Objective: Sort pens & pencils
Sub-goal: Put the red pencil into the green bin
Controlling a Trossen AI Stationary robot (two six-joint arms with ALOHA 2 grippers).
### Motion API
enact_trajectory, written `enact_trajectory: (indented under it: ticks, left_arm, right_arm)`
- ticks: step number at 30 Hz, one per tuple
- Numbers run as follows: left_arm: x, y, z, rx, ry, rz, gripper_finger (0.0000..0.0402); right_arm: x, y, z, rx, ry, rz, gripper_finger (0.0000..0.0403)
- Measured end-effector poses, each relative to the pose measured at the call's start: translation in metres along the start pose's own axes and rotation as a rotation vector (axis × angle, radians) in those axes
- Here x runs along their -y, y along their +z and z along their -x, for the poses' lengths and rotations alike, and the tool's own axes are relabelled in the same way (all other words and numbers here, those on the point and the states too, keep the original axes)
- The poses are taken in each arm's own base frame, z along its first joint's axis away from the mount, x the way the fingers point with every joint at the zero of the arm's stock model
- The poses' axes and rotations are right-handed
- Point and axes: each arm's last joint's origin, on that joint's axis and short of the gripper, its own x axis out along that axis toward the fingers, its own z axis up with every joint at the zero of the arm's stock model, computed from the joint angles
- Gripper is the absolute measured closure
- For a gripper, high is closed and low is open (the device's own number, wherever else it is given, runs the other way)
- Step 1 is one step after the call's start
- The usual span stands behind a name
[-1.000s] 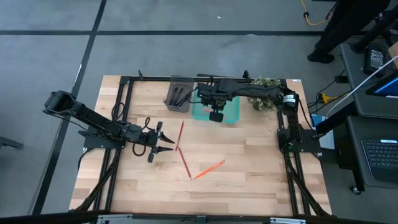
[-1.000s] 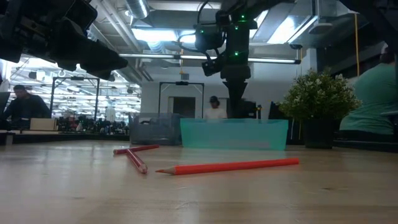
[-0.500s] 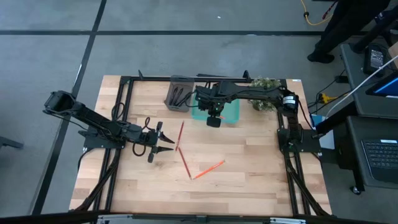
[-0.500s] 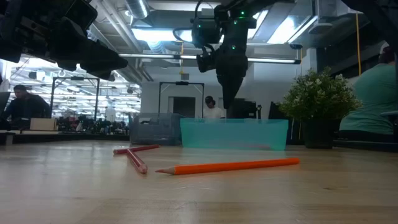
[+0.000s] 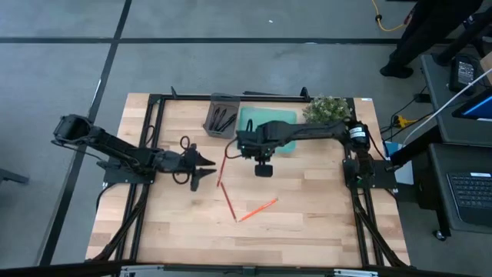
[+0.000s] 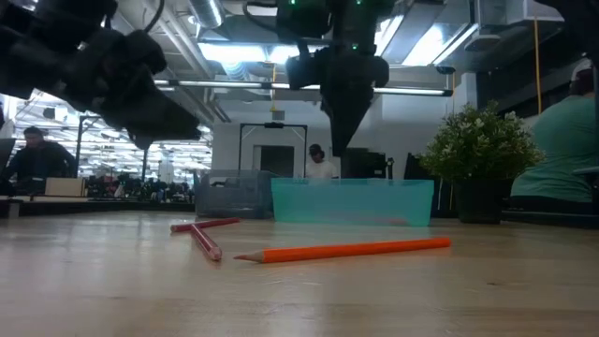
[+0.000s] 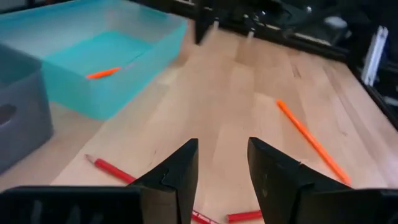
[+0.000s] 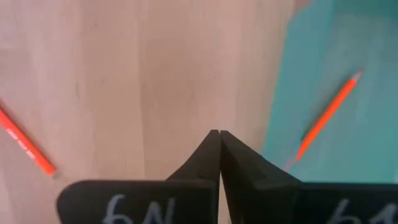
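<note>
An orange pencil is lying in the teal tray; black pens are sitting in the grey bin. The right gripper, fingers together, is hovering beside the teal tray; the left gripper, fingers apart, is facing three loose pencils.

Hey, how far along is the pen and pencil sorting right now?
Done: black pens lie in the grey tray, and one orange pencil is in the teal tray.

In hand: nothing. The right gripper is shut and empty beside the teal tray; the left gripper is open near the loose pencils.

Left: two red pencils and one orange pencil on the table.
</note>
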Motion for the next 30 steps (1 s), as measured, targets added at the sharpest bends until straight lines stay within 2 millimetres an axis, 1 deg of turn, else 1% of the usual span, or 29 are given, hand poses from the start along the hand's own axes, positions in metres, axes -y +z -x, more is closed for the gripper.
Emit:
enact_trajectory:
  ticks: [4,7,11,14,16,19,22,25,27,30]
  left_arm:
    - [0.000,0.008,-0.004,-0.036,0.039,0.075,0.0269]
    - [0.003,0.017,-0.008,-0.137,0.095,0.059,0.0269]
    - [0.008,0.036,-0.009,-0.209,0.157,0.041,0.0269]
    - [0.012,0.045,-0.011,-0.234,0.177,0.063,0.0269]
    - [0.011,0.044,-0.013,-0.270,0.208,0.093,0.0269]
    - [0.009,0.042,-0.023,-0.310,0.267,0.166,0.0269]
    - [0.007,0.041,-0.039,-0.363,0.304,0.183,0.0269]
    - [0.007,0.046,-0.059,-0.415,0.308,0.198,0.0269]
    - [0.006,0.050,-0.071,-0.487,0.338,0.194,0.0269]
    - [0.005,0.054,-0.084,-0.626,0.405,0.181,0.0269]
  right_arm:
    - [-0.011,0.000,-0.001,0.000,-0.001,0.024,0.0391]
    - [-0.016,-0.001,-0.012,0.018,0.012,0.041,0.0394]
    - [-0.018,-0.014,-0.025,0.021,0.031,0.035,0.0398]
    - [-0.018,-0.027,-0.029,0.065,0.030,0.011,0.0390]
    - [-0.018,-0.039,-0.022,0.126,0.029,-0.012,0.0384]
    - [-0.018,-0.055,-0.008,0.295,0.026,-0.048,0.0380]
    - [-0.019,-0.073,0.003,0.490,0.024,-0.052,0.0380]
    - [-0.022,-0.092,0.012,0.666,0.017,-0.034,0.0381]
    - [-0.024,-0.105,0.010,0.739,0.018,-0.031,0.0384]
    - [-0.028,-0.123,-0.001,0.799,0.028,-0.024,0.0388]
